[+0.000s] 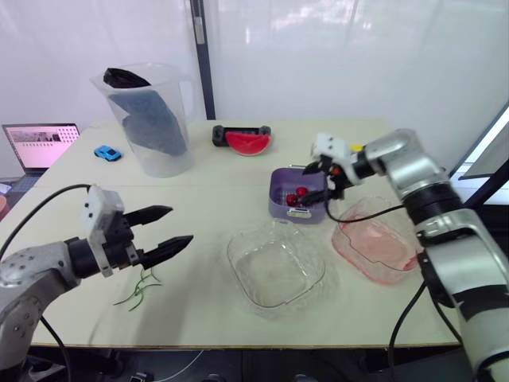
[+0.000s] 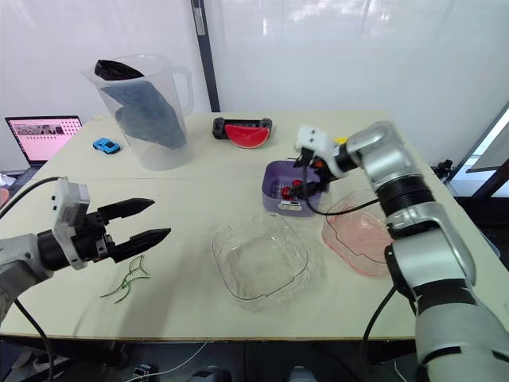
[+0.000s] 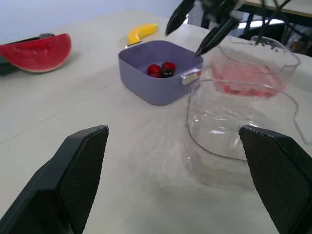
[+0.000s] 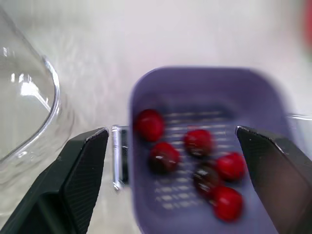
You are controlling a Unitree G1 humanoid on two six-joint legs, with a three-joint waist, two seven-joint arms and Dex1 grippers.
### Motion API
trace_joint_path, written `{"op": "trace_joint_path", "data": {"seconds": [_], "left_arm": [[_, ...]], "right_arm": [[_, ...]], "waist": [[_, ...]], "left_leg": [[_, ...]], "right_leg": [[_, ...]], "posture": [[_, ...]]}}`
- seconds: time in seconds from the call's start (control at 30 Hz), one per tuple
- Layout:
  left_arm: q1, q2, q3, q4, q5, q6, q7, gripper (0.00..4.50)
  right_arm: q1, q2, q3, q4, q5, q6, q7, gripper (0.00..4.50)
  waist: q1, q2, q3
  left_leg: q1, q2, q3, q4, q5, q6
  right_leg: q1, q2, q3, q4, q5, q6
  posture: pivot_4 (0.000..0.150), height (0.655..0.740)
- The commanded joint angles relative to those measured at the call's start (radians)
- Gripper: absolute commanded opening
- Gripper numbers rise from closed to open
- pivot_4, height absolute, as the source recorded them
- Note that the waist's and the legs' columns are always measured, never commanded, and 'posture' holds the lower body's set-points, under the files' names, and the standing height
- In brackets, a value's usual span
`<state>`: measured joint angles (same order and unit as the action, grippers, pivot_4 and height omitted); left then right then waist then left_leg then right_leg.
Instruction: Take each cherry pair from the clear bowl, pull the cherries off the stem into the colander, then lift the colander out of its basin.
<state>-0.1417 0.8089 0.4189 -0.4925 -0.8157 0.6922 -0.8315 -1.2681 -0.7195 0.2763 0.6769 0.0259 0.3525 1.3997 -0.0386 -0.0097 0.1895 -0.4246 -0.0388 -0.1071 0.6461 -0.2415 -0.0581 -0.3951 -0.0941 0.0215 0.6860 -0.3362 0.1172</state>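
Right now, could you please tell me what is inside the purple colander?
Six red cherries lie loose on the slotted floor of the purple colander. Anything under that floor, or beneath the cherries themselves, is covered.

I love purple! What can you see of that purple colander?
The purple colander looks like plastic: a squarish tub with rounded corners, a slotted floor and a silver tab on one side. It stands upright on the table, beside the empty clear bowl. Six red cherries lie inside. The right gripper hangs open over it.
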Motion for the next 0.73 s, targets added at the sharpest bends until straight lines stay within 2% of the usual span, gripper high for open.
{"op": "trace_joint_path", "data": {"seconds": [0.03,0.17,0.37,0.53,0.73], "left_arm": [[-0.022,0.026,-0.016,0.019,0.006,-0.002,-0.003,4.50],[-0.037,0.042,-0.058,0.046,0.097,-0.046,0.025,4.50],[-0.047,0.072,-0.057,0.173,0.164,-0.128,-0.058,4.50],[-0.056,0.107,-0.073,0.201,0.167,-0.124,-0.106,4.50],[-0.073,0.111,-0.068,0.250,0.134,-0.064,-0.131,4.50]], "right_arm": [[0.050,-0.137,-0.153,-0.236,0.134,0.100,0.096,4.47],[0.261,-0.243,-0.351,-0.442,0.229,0.103,0.028,4.47],[0.587,-0.287,-0.671,-0.550,0.288,0.091,-0.159,4.47],[0.841,-0.302,-0.799,-0.549,0.280,0.035,-0.218,4.47],[0.962,-0.284,-0.851,-0.489,0.292,-0.065,-0.278,4.47]], "waist": [[0.004,0.000,0.000],[0.004,-0.001,0.000],[0.000,0.000,0.000],[0.001,0.000,0.000],[-0.003,0.000,0.000]], "left_leg": [[0.000,0.000,0.000,0.000,0.000,0.000],[0.000,0.000,0.000,0.000,-0.002,0.002],[0.003,0.000,0.002,-0.001,-0.002,0.003],[0.003,0.001,0.004,0.000,-0.002,0.003],[0.006,0.001,0.008,0.000,-0.002,0.003]], "right_leg": [[0.000,0.000,0.000,0.000,0.000,0.000],[0.002,0.000,-0.001,-0.002,0.000,0.000],[0.002,0.001,0.001,0.001,0.000,0.000],[0.003,0.001,0.001,0.001,0.000,0.000],[0.005,0.001,0.002,0.001,0.000,0.000]], "posture": [[0.150,0.7400],[0.150,0.7400],[0.150,0.7400],[0.150,0.7400],[0.150,0.7400]]}}
